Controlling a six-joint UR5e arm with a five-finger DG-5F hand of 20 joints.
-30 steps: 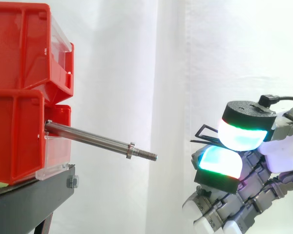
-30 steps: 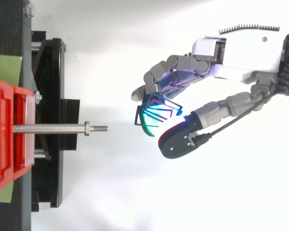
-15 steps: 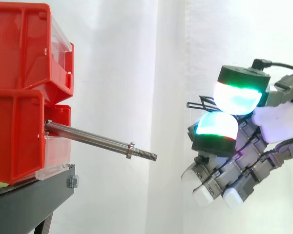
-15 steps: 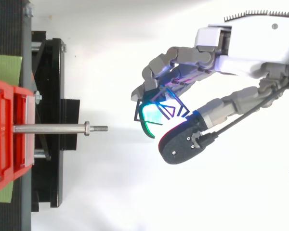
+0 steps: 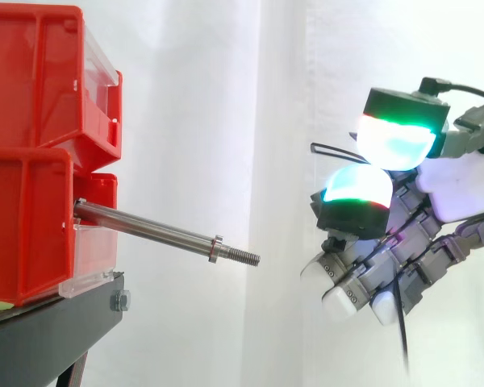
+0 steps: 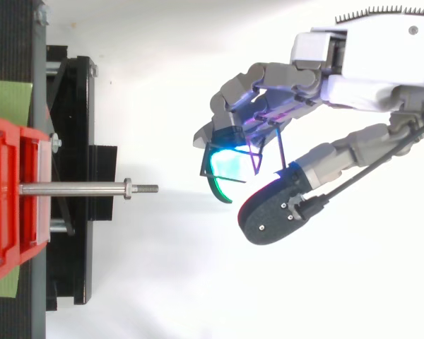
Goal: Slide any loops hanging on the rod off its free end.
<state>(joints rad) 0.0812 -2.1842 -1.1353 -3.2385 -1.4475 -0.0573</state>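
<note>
Where they are pinched between the curled, green-glowing fingertips (image 5: pixel 356 193) of the robot hand (image 6: pixel 353 92), the thin dark wire loops (image 5: pixel 329 147) are held well beyond the threaded free end of the slanting steel rod (image 5: pixel 145 228) and above its level. The rod is fixed to stacked red plastic bins (image 5: pixel 24 226), carried on a black stand (image 5: pixel 48 330).

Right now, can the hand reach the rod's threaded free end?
Probably yes. Only open space lies between the hand and the threaded free end of the rod, and nothing hangs on the rod. The hand is pinching thin dark loops, though, so it is occupied.
</note>
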